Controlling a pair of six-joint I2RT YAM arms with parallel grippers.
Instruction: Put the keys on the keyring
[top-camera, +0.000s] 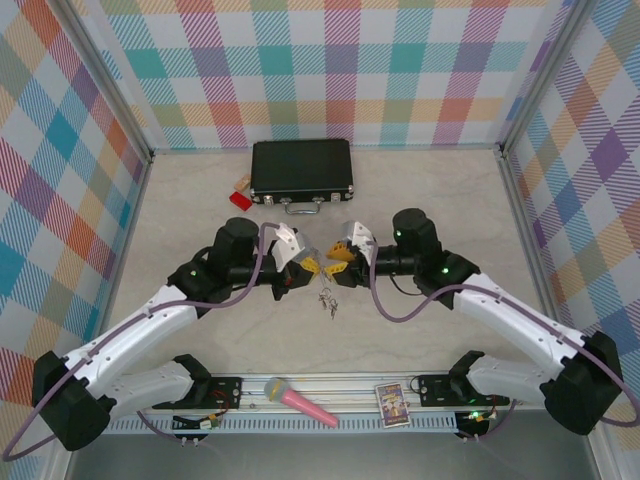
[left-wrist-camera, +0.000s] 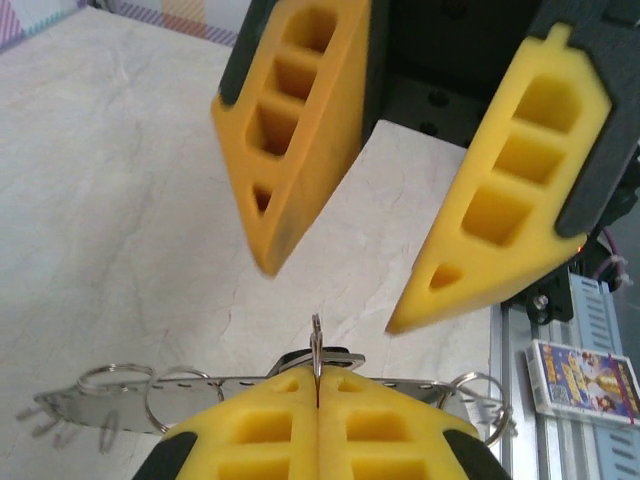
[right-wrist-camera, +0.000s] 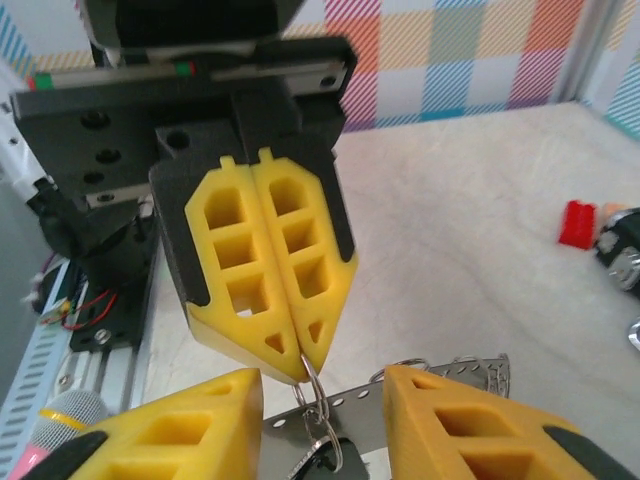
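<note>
I see the keyring (left-wrist-camera: 110, 395) lifted off the table, on the near side of the black case (top-camera: 301, 170). My left gripper (left-wrist-camera: 317, 385) pinches it with jaws closed. My right gripper (right-wrist-camera: 322, 378) faces it, jaws parted on either side of its loops.

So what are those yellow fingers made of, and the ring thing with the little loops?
The yellow fingers look like matte plastic or maybe stiff foam: they are dull, show no glare, and have hollow cells moulded in. The keyring looks like thin bare metal: it is grey and shiny, with bright glints on its little loops.
</note>
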